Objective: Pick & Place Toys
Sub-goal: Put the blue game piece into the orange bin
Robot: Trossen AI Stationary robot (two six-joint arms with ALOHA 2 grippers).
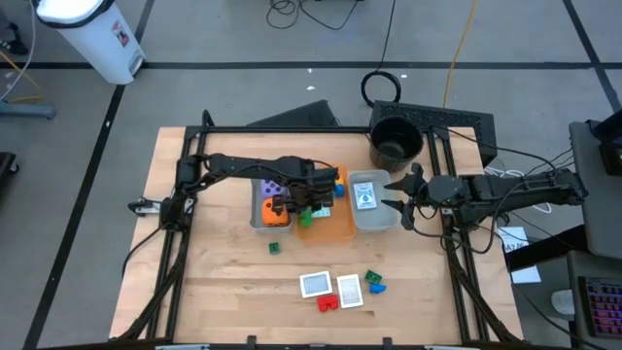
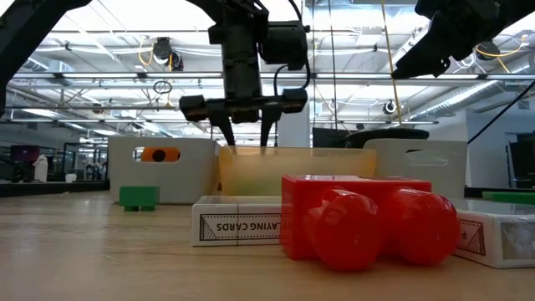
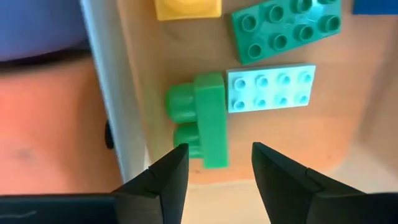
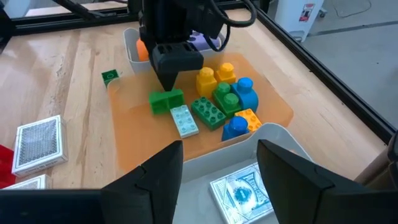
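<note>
The left tool [image 3: 214,167] hangs open just above a glossy green studded plastic brick [image 3: 202,118] in the translucent orange tray [image 4: 134,134]; the right tool [image 4: 219,163], seemingly open, waits beside.

The counter [image 1: 224,282] is pale wood, planked, with visible grain and a satin sheen. Beside the orange tray [image 4: 134,146], which looks like smooth translucent plastic, a grey tray [image 1: 381,218] is matt opaque plastic. Inside the orange tray, the green brick [image 3: 208,121] and a pale blue plate [image 3: 271,88] are moulded plastic, smooth with a slight gloss. Well apart from that tray, the red brick [image 2: 361,219] shines, glossy with highlights. The card box [image 2: 238,221] looks like printed cardboard. The left gripper [image 3: 216,163] has matt black jaws.
</note>
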